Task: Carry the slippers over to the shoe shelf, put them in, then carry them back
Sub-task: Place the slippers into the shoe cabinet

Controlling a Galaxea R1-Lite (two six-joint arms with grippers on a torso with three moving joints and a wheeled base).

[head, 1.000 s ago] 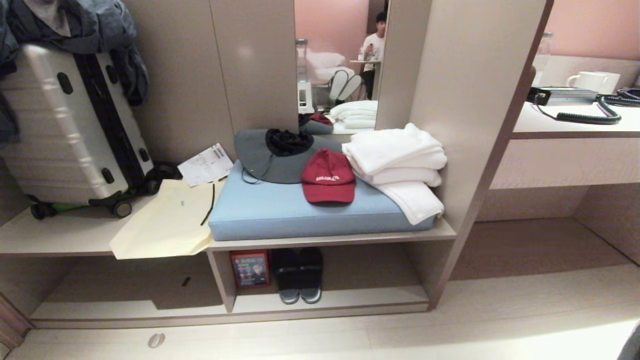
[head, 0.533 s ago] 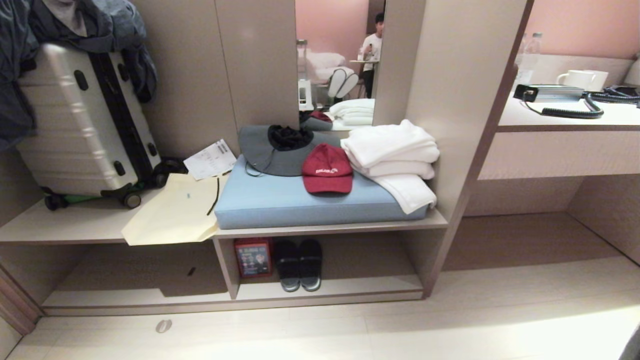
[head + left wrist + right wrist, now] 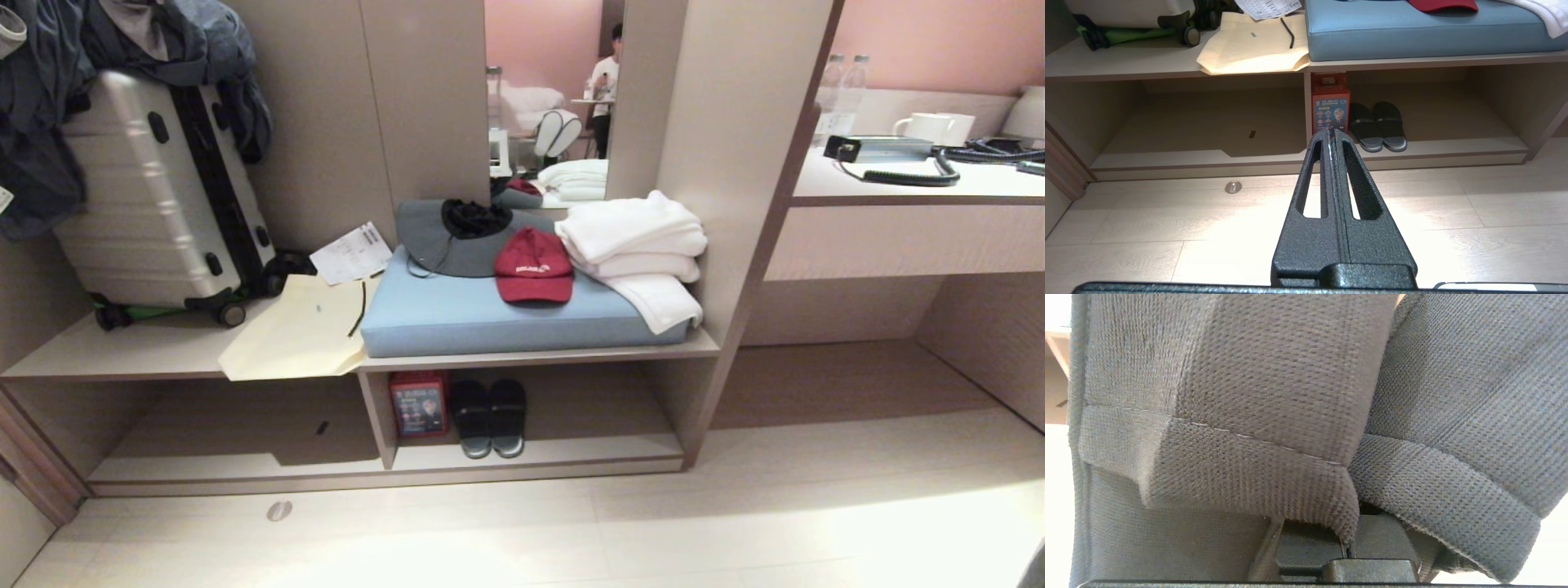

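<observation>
The right gripper (image 3: 1349, 549) is pressed fully closed on the slippers (image 3: 1290, 396): their grey-blue knitted bands fill the right wrist view, draped over and around the fingers, so the pair hangs directly at the gripper and hides nearly everything beyond it. Neither the gripper nor the slippers appear in the head view.

The left gripper (image 3: 1334, 136) has its two black fingers (image 3: 1316, 171) pressed together with nothing between them. It hangs above the pale floor (image 3: 1453, 204), aimed at the shoe shelf (image 3: 1412, 149), which lies ahead of it and well apart. Straight beyond its fingertips, against the shelf's vertical divider (image 3: 1307, 106), stands a red box (image 3: 1331, 104). Just to the side of that box, in the same compartment, a darker pair of slides (image 3: 1378, 126) with pale rims rests side by side, toes toward the gripper. The neighbouring compartment on the other side of the divider holds only a small dark scrap (image 3: 1252, 134).

Above the shelf, a blue cushion (image 3: 506, 314) carries a red cap (image 3: 533, 265), a grey sun hat (image 3: 457, 237) and folded white towels (image 3: 637, 249). Beside it lie a cream tote bag (image 3: 298, 335) and a silver suitcase (image 3: 155, 196).
</observation>
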